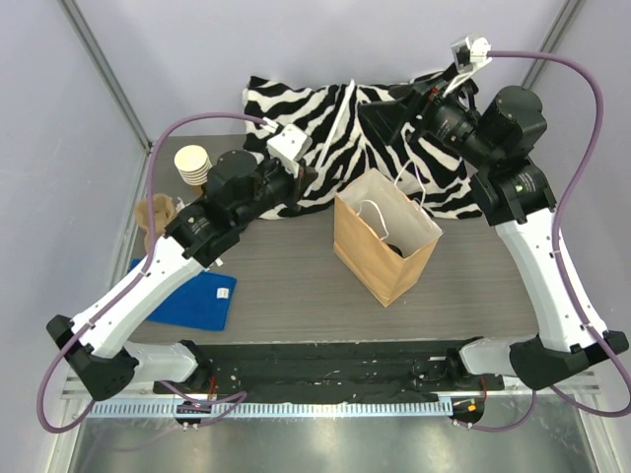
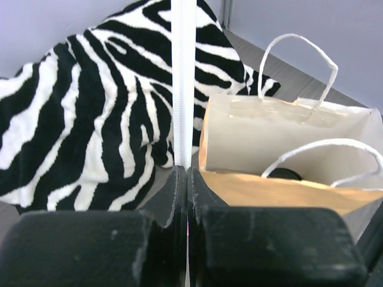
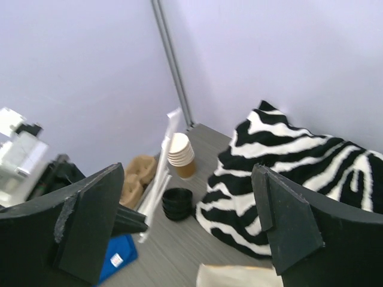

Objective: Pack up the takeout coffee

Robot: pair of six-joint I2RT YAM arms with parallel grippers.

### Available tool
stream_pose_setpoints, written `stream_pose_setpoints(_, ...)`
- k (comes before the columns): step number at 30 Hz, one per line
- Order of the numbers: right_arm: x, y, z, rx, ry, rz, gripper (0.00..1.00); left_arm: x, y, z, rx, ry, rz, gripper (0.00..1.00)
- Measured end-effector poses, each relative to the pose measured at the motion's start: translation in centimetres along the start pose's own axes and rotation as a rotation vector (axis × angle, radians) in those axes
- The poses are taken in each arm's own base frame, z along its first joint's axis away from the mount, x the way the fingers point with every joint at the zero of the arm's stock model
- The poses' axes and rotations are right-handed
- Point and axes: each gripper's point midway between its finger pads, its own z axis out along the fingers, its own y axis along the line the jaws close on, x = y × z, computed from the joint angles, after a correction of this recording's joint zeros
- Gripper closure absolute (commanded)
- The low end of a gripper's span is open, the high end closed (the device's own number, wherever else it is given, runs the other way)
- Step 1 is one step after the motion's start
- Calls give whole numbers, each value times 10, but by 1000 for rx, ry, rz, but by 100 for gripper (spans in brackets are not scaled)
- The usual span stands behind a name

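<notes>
Here, a blue cloth (image 1: 202, 296) and stacked paper cups (image 1: 193, 163) lie far left. The left gripper (image 2: 183, 173) clamps a thin white stick (image 2: 183, 72) before zebra fabric (image 2: 78, 119). Its wrist view shows the takeout coffee (image 2: 284, 174) inside the paper bag (image 1: 370, 261), just right of those fingers (image 2: 170, 197); overhead, only a dark patch. The right gripper (image 3: 187, 173) gapes empty.

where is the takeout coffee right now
The takeout coffee sits down inside the brown paper bag at mid-table, just in front of the zebra-striped cloth; only its black lid shows, in the top and left wrist views.
</notes>
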Motion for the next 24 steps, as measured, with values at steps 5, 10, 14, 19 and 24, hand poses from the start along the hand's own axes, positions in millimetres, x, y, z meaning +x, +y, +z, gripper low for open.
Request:
stream_pose_setpoints(5, -11, 12, 12, -69, -54, 64, 26, -6, -5, 11, 10, -23, 28, 100)
stream_pose_setpoints(10, -17, 20, 16, -105, -81, 85, 28, -14, -12, 12, 19, -52, 42, 100)
stream_pose_setpoints(14, -17, 22, 20, -116, -87, 102, 43, -21, -14, 12, 20, -72, 49, 100)
stream_pose_setpoints(19, -8, 20, 28, -113, -71, 131, 54, -21, -14, 16, 16, -77, 55, 100)
stream_pose_setpoints(24, -3, 17, 33, -107, -60, 143, 86, -19, -19, 19, 28, -72, 77, 100)
